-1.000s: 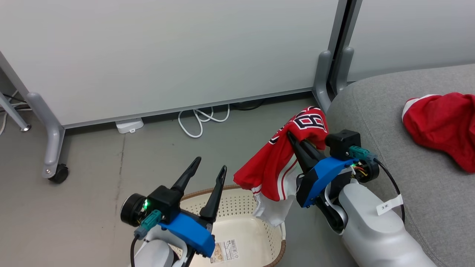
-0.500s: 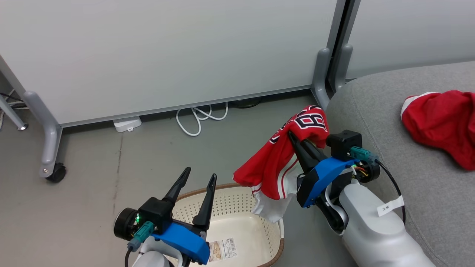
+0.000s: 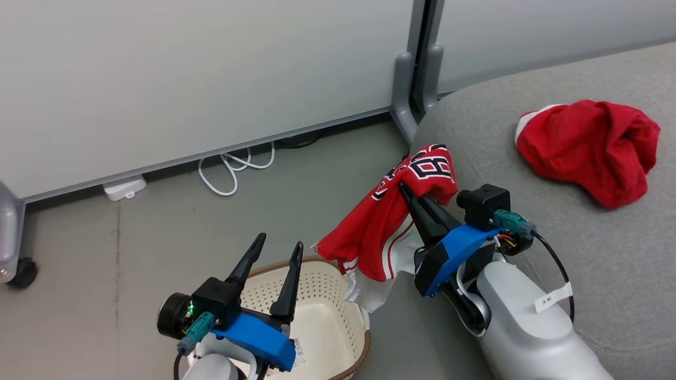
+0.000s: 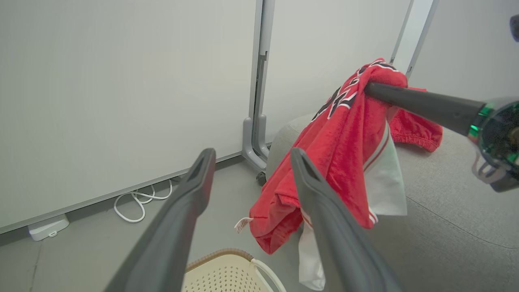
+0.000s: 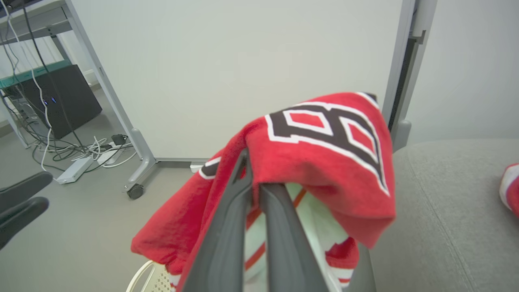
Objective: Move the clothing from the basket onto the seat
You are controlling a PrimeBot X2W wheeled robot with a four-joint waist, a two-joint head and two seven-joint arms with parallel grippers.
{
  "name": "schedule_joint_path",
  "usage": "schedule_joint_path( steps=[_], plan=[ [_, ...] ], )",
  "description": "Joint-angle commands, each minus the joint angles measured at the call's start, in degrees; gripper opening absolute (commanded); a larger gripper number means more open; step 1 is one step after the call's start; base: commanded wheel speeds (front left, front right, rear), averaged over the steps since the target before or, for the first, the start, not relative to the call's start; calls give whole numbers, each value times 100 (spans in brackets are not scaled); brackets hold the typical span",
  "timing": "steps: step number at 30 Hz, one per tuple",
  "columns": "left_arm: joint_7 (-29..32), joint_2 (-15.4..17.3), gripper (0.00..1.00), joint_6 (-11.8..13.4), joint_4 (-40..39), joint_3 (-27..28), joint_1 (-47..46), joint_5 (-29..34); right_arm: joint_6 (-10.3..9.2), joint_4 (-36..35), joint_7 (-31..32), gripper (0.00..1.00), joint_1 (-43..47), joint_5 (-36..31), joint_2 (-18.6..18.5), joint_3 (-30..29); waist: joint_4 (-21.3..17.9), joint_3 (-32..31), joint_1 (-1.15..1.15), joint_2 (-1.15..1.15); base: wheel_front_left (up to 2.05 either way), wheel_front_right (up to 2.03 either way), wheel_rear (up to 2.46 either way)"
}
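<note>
My right gripper [image 3: 405,189] is shut on the red jersey [image 3: 393,221] with black white-edged numbers, which hangs off its tips above the floor beside the grey seat [image 3: 581,232]. From the right wrist view the jersey [image 5: 320,150] drapes over my closed fingers [image 5: 243,190]. A plain red garment [image 3: 586,145] lies crumpled on the seat. The cream basket [image 3: 322,338] stands on the floor below, its inside bare. My left gripper [image 3: 278,247] is open above the basket's left side, holding nothing. In the left wrist view the jersey [image 4: 344,162] hangs just right of my left fingertips [image 4: 302,162].
Grey partition panels [image 3: 211,68] on castor legs [image 3: 24,272] stand behind. A white cable coil [image 3: 232,169] and a power adapter [image 3: 124,187] lie on the floor at their base. A desk frame and dark computer case [image 5: 61,101] with cables stand at the far left.
The head camera has turned right, so the whole picture has shifted left. My left gripper has drawn back a little lower over the basket. The right gripper still holds the jersey up beside the seat.
</note>
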Motion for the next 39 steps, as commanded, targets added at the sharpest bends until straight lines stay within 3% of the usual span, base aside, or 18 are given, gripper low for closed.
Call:
schedule_joint_path(
  steps=[1,12,24,28,39],
  plan=[
    [-17,4,100,-38,-26,31,-61,32,1,-65,-32,0,76,8,-2,1,-246,60,0,0,0,0,0],
    [-18,99,100,-30,-98,-45,-157,-12,1,-268,-32,0,209,22,-1,-29,-1214,211,0,0,0,0,0],
    [-18,153,100,-30,-101,-117,-196,-24,1,-349,-32,0,292,12,0,-48,-1942,306,0,0,0,0,0],
    [-18,159,100,-30,-115,-138,-205,-10,1,-370,-33,0,318,27,0,-56,-2139,340,0,0,0,0,0],
    [-19,226,100,-30,39,-513,-496,-132,1,-546,-33,0,498,-174,0,-444,-2228,482,0,0,0,0,0]
  ],
)
